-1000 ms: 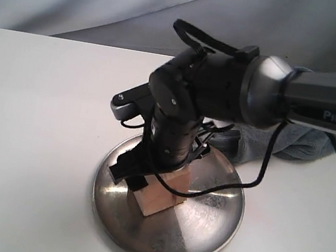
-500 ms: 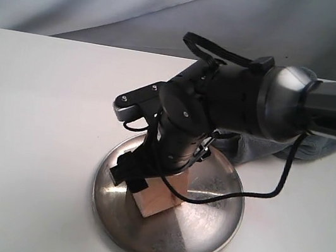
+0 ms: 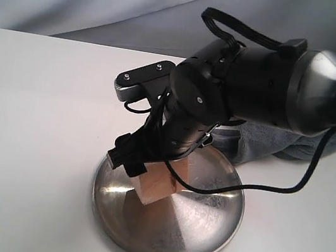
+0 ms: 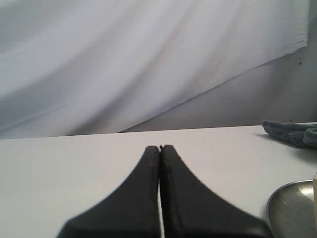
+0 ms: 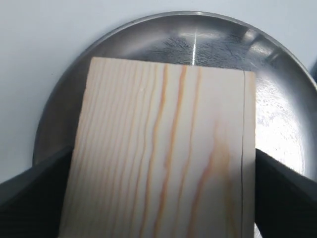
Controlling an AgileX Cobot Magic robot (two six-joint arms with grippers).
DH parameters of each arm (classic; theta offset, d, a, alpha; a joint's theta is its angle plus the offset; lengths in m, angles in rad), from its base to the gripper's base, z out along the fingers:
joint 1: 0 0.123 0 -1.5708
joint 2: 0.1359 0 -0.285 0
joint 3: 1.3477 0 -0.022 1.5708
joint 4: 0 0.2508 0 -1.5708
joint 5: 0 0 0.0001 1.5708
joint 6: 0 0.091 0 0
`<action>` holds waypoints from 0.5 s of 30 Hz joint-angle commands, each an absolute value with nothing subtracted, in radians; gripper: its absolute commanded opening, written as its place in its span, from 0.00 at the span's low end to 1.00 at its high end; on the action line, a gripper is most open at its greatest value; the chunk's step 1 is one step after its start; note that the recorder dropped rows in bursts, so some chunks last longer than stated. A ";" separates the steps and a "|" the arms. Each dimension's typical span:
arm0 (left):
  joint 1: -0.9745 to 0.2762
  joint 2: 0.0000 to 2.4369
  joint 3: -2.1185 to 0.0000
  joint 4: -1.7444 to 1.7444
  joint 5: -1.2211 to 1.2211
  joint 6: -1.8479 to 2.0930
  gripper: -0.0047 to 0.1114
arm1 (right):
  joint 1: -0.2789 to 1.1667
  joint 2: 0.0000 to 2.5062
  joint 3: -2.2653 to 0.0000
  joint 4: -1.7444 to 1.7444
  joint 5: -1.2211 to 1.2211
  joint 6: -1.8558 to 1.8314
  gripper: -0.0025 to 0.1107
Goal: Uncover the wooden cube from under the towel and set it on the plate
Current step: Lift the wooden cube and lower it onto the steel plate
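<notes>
The wooden cube, pale with orange grain lines, sits low over the left part of the steel plate. My right gripper comes down from above and is shut on it. In the right wrist view the cube fills the space between the two black fingers, with the plate beneath it. Whether the cube rests on the plate or hangs just above it I cannot tell. The grey-blue towel lies crumpled behind the plate, mostly hidden by the arm. My left gripper is shut and empty above the white table.
The white table stretches to the left and front of the plate. In the left wrist view a towel corner and the plate's rim show at the right. A black cable loops from the right arm over the plate.
The right arm's wrist has risen and swung back to the right. The gripper and cube shifted slightly left and up over the plate. The grip on the cube holds.
</notes>
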State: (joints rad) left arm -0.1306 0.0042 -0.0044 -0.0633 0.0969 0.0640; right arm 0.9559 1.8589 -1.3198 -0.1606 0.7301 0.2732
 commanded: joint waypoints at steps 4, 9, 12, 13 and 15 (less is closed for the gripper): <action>-0.128 0.000 0.000 -0.066 0.086 0.062 0.04 | 0.958 1.874 -1.322 -0.186 0.696 0.277 0.61; -0.128 0.000 0.000 -0.066 0.086 0.062 0.04 | 0.958 1.901 -1.322 -0.180 0.686 0.277 0.61; -0.128 0.000 0.000 -0.066 0.086 0.062 0.04 | 0.958 1.901 -1.322 -0.178 0.686 0.277 0.61; -0.128 0.000 0.000 -0.066 0.086 0.062 0.04 | 0.958 1.901 -1.322 -0.178 0.690 0.277 0.61; -0.128 0.000 0.000 -0.066 0.086 0.062 0.04 | 0.958 1.903 -1.322 -0.178 0.701 0.277 0.62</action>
